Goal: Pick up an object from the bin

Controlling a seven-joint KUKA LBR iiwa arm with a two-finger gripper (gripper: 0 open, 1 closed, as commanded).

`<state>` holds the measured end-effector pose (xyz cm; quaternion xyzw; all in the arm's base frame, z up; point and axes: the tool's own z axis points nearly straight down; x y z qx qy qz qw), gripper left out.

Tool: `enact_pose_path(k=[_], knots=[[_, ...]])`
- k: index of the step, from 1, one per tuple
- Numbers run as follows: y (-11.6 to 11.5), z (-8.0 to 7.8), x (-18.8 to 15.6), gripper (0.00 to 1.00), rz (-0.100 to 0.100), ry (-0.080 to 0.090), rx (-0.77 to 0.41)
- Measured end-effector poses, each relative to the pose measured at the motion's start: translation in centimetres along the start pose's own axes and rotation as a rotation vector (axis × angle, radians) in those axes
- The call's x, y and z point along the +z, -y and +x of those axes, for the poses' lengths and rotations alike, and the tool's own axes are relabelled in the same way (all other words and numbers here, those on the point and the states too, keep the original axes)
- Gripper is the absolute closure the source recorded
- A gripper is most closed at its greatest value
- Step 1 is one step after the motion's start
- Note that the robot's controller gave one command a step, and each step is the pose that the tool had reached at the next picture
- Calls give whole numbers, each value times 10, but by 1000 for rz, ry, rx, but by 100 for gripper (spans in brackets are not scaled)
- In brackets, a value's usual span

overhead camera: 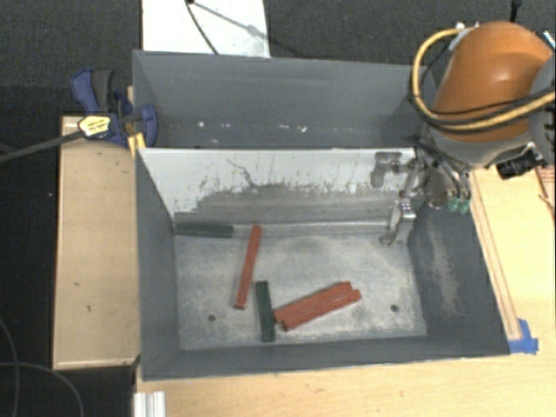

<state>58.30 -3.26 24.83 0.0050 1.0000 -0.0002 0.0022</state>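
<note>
Here is the gripper (387, 207), up in the far right corner of the grey metal bin (452, 302), hanging beside the back wall where it meets the right-hand slope. Its two metal fingers (401, 220) stand apart with a clear gap and nothing between them. It is open and carrying nothing. Above it sits the rounded orange cover (486, 68) of the wrist, with yellow cables (420, 76) looped around it.

Down on the floor there are five pieces to choose from, all well apart from the gripper. Nearest to it is a pair of red-brown bars (317, 306), lying side by side, flat and slanted, in the front middle of the floor. Their left end touches a short dark green block (264, 311), which lies flat and points from the front wall towards the back.

Just above that block is a thin red-brown stick (248, 266). It runs almost front to back with a slight tilt, and its lower end lies just beside the block's top; whether the two touch is hard to say. Farthest away is a dark green bar (204, 229), over at the left along the foot of the back wall, flat and parallel to it. Its right end is near the top of the thin stick.

So the gripper is over bare floor at the far right — the pieces all lie to its left and nearer the front.
</note>
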Motion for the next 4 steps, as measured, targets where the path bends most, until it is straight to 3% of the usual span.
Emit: enact_pose_path(k=[1,2,3,4], knots=[[-49,64,141,0,-2,-12,49],[-63,82,179,0,-2,-6,-117],[-62,82,177,100,-1,-4,-116],[-50,95,8,100,-1,5,-79]])
